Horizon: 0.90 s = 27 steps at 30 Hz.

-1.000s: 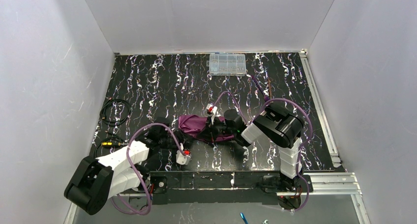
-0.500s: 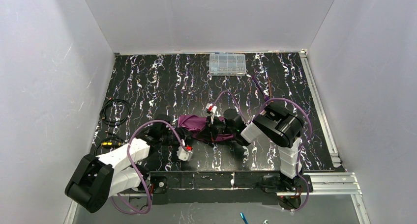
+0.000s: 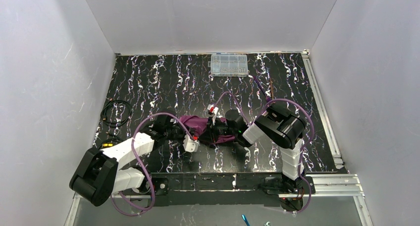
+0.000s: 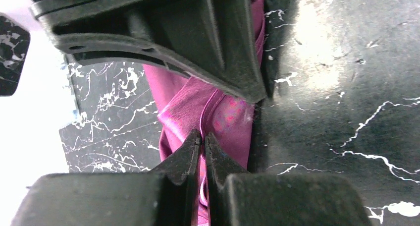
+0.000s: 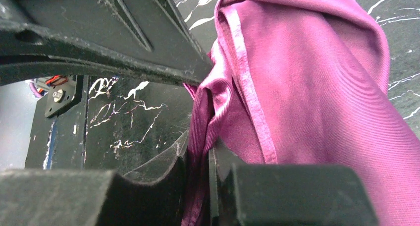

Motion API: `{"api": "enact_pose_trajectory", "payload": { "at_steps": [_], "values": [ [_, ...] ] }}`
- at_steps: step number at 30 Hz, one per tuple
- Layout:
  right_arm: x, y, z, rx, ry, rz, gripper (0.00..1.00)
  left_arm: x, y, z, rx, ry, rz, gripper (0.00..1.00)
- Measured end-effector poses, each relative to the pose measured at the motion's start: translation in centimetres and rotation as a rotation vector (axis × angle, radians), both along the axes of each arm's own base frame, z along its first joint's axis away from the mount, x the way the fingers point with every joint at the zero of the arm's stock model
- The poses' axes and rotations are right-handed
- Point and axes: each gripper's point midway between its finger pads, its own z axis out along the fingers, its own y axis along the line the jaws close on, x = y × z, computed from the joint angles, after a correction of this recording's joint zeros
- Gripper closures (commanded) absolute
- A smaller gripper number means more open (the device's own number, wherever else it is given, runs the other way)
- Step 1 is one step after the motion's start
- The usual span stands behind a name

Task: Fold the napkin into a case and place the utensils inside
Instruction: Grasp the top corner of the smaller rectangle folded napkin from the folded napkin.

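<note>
One napkin (image 3: 197,122) lies near the middle of the bench (image 3: 148,82), just ahead of the two arms, bunched into a rumpled plum-purple bundle rather than a flat pouch. Its long axis runs left to right across the bench, and the right end sits a little nearer the arm bases than the left. The left fingers (image 4: 181,159) are pressed almost together with a thin hemmed edge of the cloth caught between them. The right fingers (image 5: 163,169) are clamped on a fold of the same cloth, which rises in a smooth sheet beside them. The two utensils (image 3: 272,88) lie side by side towards the far right, well apart from the napkin, with their lengths running roughly near to far. A single clear box (image 3: 229,65) sits against the back edge.
</note>
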Motion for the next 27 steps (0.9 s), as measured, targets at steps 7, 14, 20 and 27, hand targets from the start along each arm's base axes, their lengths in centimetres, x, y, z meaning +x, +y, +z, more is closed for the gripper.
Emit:
{"api": "enact_pose_trajectory", "payload": {
  "at_steps": [7, 14, 20, 27],
  "values": [
    [-0.3, 0.0, 0.0, 0.003, 0.0, 0.018, 0.65, 0.5, 0.1, 0.4, -0.01, 0.026, 0.054, 1.0],
    [-0.5, 0.1, 0.1, 0.006, 0.002, 0.025, 0.69, 0.5, 0.3, 0.2, -0.01, 0.058, 0.093, 1.0],
    [-0.3, 0.3, 0.3, 0.012, 0.001, 0.018, 0.87, 0.9, 0.4, 0.4, -0.024, 0.124, 0.172, 1.0],
    [0.1, 0.3, 0.3, 0.008, -0.007, -0.006, 0.93, 1.5, 0.1, 1.3, -0.064, 0.223, 0.286, 0.74]
  ]
}}
